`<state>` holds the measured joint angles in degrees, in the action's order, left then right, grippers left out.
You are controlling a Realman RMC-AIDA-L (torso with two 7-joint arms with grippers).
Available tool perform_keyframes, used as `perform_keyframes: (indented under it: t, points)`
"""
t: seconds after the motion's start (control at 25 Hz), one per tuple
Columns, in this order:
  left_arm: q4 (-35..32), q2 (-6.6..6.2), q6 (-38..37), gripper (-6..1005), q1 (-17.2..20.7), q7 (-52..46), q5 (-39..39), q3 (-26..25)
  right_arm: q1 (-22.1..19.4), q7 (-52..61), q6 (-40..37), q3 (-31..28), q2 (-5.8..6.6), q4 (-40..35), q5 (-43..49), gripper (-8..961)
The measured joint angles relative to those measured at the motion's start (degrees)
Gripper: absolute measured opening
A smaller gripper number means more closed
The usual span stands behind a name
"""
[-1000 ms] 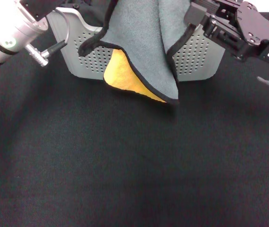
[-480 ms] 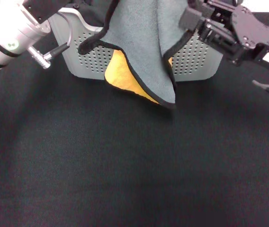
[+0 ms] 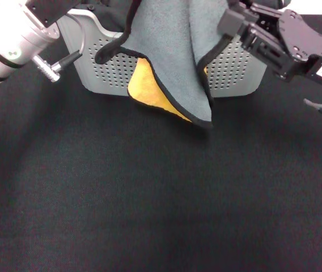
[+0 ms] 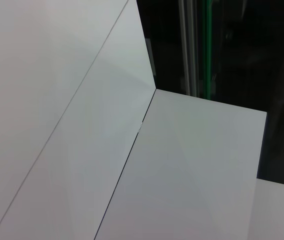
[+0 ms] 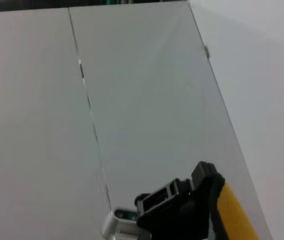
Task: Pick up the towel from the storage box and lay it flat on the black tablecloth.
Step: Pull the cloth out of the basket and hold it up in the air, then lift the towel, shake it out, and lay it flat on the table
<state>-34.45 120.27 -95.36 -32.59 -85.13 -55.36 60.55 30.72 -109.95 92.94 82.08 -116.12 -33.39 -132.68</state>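
Grey-and-yellow towel (image 3: 169, 51) hanging before storage box (image 3: 237, 71)

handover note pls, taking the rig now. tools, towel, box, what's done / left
Left tool: out of frame past the top of the head view; state not visible.
Right tool: at the towel's right edge, over the storage box; its grip cannot be made out.
Towel: raised and hanging in front of the box, grey face forward, yellow-orange face showing at the low corner just above the black tablecloth.
Done: towel lifted out of the box.
Left: bring it forward over the tablecloth, spread it, lay it flat, release.
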Motion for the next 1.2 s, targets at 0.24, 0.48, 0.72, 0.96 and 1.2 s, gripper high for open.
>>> perform_keyframes:
  t: [0.24,0.48,0.72,0.96,1.2]
  points:
    - [0.00,-0.03,0.00,2,-0.13,0.03,0.00,0.01,-0.44,-0.50,0.04,-0.18,0.14,0.09,-0.74,113]
    - [0.01,-0.03,-0.01,2,0.07,0.05,-0.12,0.09,-0.15,-1.24,0.01,-0.39,0.27,-0.28,-0.75,3]
    - [2.79,-0.14,-0.09,2,0.87,0.05,-0.44,0.10,-0.52,2.36,-0.62,-3.27,0.94,-5.90,0.40,3]
    - [6.84,0.00,-0.57,2,3.49,2.69,-2.59,1.18,0.16,15.33,-6.69,-10.13,2.68,-21.03,8.54,3]
    - [14.91,0.31,-4.65,2,4.37,9.53,-0.92,3.99,3.23,28.08,-10.50,-16.62,3.08,-34.49,18.99,3]
